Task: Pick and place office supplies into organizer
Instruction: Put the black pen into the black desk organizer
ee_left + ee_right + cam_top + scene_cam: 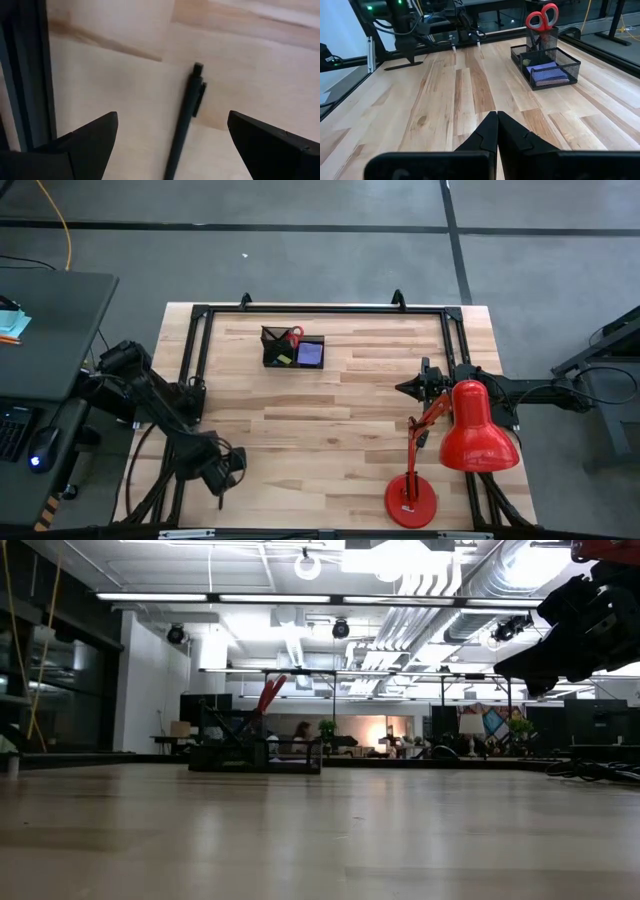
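Pen alignment was what we watched: the thin black clip pen (186, 117) lay flat on the pale wooden table (125, 75) between our spread left gripper (172, 145) fingers, long axis running forward through the gap. The clenched right gripper (497, 131) waited far off; the black mesh organizer (293, 351) stood well away.

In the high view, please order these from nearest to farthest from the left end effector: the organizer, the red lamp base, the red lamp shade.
From the left end effector:
1. Organizer, toward the far edge.
2. Red lamp base, near edge, right side.
3. Red lamp shade, farther right.
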`<action>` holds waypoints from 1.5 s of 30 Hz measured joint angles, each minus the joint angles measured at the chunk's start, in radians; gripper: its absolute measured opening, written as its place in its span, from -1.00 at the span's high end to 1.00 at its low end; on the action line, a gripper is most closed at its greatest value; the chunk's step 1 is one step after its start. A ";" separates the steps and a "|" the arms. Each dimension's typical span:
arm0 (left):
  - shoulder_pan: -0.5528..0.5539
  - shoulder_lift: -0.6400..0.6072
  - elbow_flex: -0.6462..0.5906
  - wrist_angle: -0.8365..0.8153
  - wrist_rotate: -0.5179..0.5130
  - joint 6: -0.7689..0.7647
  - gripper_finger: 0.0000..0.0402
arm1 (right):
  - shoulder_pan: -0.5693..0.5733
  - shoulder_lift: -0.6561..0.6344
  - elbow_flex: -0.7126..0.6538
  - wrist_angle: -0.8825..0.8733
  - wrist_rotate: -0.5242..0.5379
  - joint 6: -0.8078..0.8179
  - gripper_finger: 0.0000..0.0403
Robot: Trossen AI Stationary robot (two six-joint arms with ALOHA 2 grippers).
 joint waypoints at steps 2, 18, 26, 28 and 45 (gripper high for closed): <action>-0.002 0.005 0.000 -0.003 -0.027 0.007 -0.81 | 0.000 0.000 0.000 0.001 0.000 0.000 1.00; 0.001 0.034 0.000 0.007 -0.066 0.107 -0.81 | 0.000 0.000 0.000 0.000 0.000 0.000 1.00; 0.002 0.066 0.000 0.048 -0.063 0.108 -0.81 | 0.000 0.000 0.000 0.000 0.000 0.000 1.00; 0.002 0.065 0.000 0.042 -0.060 0.120 -0.81 | 0.000 0.000 0.000 0.000 0.000 0.000 1.00; 0.002 0.061 -0.029 0.074 -0.042 0.152 -0.81 | 0.000 0.000 0.000 0.000 0.000 0.000 1.00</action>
